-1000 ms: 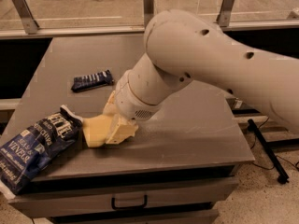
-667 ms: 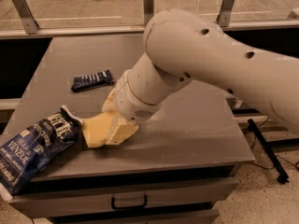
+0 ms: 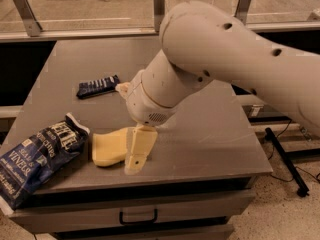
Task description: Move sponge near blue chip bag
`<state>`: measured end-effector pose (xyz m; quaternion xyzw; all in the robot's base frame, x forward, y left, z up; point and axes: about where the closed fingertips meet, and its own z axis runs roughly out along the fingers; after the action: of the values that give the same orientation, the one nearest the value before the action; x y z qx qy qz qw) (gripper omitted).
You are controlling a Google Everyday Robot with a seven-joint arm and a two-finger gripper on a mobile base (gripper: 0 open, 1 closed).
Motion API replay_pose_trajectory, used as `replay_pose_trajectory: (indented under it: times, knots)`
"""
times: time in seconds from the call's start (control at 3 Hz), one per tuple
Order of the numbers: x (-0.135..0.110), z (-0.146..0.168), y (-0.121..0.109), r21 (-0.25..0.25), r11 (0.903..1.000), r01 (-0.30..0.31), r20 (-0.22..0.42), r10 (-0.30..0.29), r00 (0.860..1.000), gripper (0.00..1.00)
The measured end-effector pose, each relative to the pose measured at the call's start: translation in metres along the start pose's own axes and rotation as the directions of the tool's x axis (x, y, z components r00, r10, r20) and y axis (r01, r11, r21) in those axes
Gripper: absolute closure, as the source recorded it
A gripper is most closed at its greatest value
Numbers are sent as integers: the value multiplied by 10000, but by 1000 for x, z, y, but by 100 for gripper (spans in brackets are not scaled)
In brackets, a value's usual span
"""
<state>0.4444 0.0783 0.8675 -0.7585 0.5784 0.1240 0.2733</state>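
Observation:
The pale yellow sponge (image 3: 108, 147) lies flat on the grey table (image 3: 210, 134), close to the right of the blue chip bag (image 3: 37, 156), with a narrow gap between them. The bag lies at the table's front left corner, its torn top toward the sponge. My gripper (image 3: 131, 134) hangs from the big cream arm just over the sponge's right end. One cream finger (image 3: 137, 154) points down in front of that end, and the other shows behind the wrist. The fingers stand apart and hold nothing.
A small dark blue striped bar wrapper (image 3: 98, 86) lies farther back on the left of the table. A drawer with a black handle (image 3: 138, 217) is below the front edge. A railing with metal posts (image 3: 159, 4) runs behind the table.
The fingers have let go of the sponge and spread apart, and the wrist has lifted a little. The sponge stays beside the bag, lying flatter.

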Motion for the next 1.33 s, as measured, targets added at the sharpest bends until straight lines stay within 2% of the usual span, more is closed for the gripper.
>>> replay_pose_trajectory:
  times: [0.33,0.67,1.0,1.33]
  knots:
    - [14,-28,-6,260,9996,-112,338,103,9994,0]
    - [32,-57,-9,667,9975,-247,99,241,9997,0]
    - [52,-70,-8,772,9952,-595,-1018,673,9925,0]
    - [59,-71,-11,954,9895,-1083,-1296,1202,9842,0]
